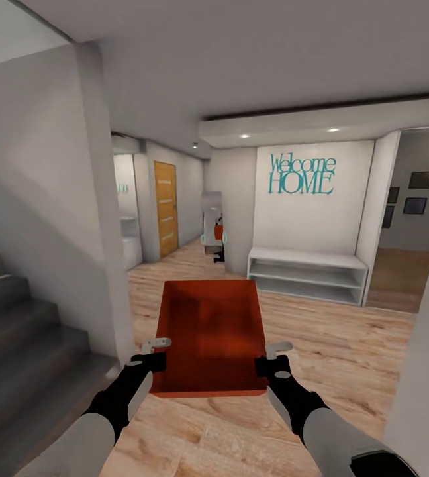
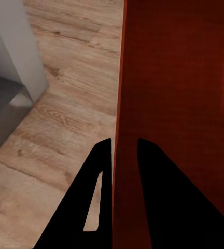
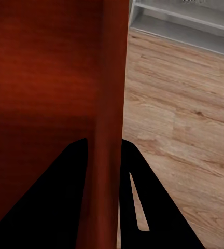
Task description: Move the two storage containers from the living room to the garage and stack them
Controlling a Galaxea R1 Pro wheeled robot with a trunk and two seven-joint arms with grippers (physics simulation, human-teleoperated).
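A red-orange open-top storage container point(image 1: 211, 334) is held up in front of me over a light wood plank hallway floor. My left gripper point(image 1: 153, 354) is shut on its left wall near the front corner. My right gripper point(image 1: 273, 358) is shut on its right wall. In the left wrist view the black fingers point(image 2: 99, 171) straddle the container wall point(image 2: 120, 104). Seen from the right wrist, the black fingers point(image 3: 135, 176) clamp the container's other wall point(image 3: 109, 104). The container is empty inside.
Grey stairs point(image 1: 16, 331) and a white wall corner point(image 1: 102, 232) stand at my left. A white low shelf bench point(image 1: 307, 271) sits under a "Welcome HOME" wall. An orange door point(image 1: 165, 209) lies down the hallway. A white wall edge point(image 1: 426, 371) is close at my right.
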